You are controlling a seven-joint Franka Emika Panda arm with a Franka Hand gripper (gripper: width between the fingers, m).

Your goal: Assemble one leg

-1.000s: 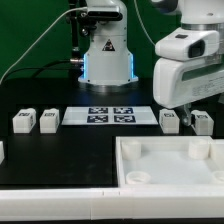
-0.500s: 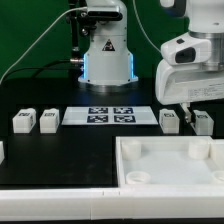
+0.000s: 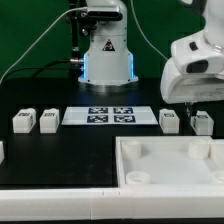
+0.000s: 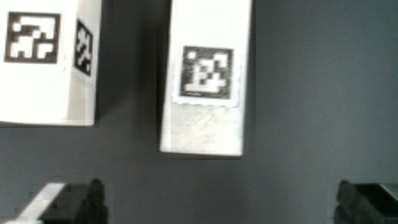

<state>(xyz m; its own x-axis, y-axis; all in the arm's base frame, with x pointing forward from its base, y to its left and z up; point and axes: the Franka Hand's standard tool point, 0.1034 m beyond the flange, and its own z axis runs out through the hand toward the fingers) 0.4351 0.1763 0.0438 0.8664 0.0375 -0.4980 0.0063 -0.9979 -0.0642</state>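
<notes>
Four small white legs with marker tags stand on the black table in the exterior view: two at the left (image 3: 22,121) (image 3: 47,120) and two at the right (image 3: 170,120) (image 3: 202,122). My gripper (image 3: 190,104) hangs just above the right pair, open and empty. In the wrist view one leg (image 4: 210,80) lies ahead between the finger lines, and a second leg (image 4: 45,65) lies beside it. The dark fingertips (image 4: 71,205) stand wide apart, short of both legs, and my gripper (image 4: 222,205) touches nothing.
The marker board (image 3: 110,116) lies between the two pairs of legs. A large white tray-like piece with raised rims (image 3: 128,150) fills the front right. A small white part (image 3: 2,152) shows at the left edge. The robot base (image 3: 108,55) stands behind.
The arm has shifted toward the exterior view's right and slightly up, now over the right pair of legs. The legs have not moved.
</notes>
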